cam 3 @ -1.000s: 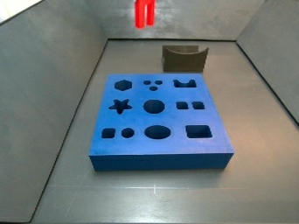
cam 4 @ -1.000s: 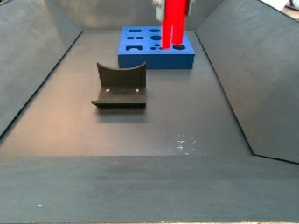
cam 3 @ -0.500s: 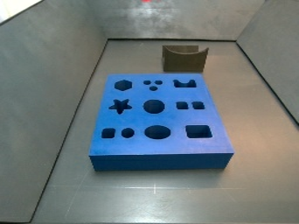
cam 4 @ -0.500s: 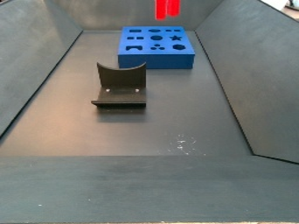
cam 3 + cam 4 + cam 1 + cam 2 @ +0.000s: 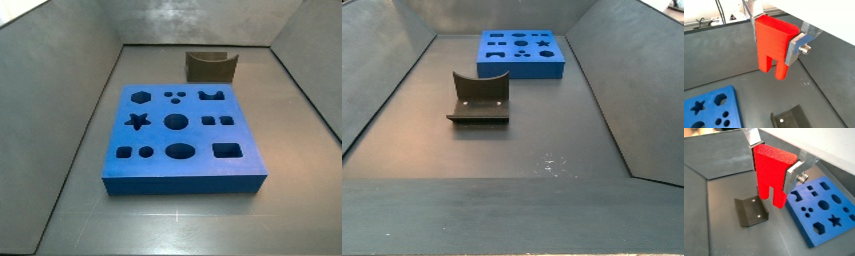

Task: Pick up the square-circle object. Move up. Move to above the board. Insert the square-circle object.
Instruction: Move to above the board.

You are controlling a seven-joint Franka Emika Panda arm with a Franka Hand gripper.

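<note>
The bright red, tall plastic square-circle object (image 5: 773, 44) hangs prongs-down high above the floor, clamped between the gripper's (image 5: 775, 159) silver plate fingers (image 5: 795, 47), jaws closed against its upper sides. In both side views neither shows. Below lie the thick blue square board (image 5: 821, 210) with shaped cut-outs and the dark olive-grey U-shaped holder (image 5: 751, 210).

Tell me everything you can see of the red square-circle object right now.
The square-circle object is a bright red, tall, narrow block that looks like smooth plastic. A notch splits its lower end into two prongs, which point down. It hangs upright and clear of the floor, clamped between the flat silver fingers of the gripper, which grip its upper part. Nothing else touches it. It shows in both wrist views only, being out of frame in both side views.
</note>
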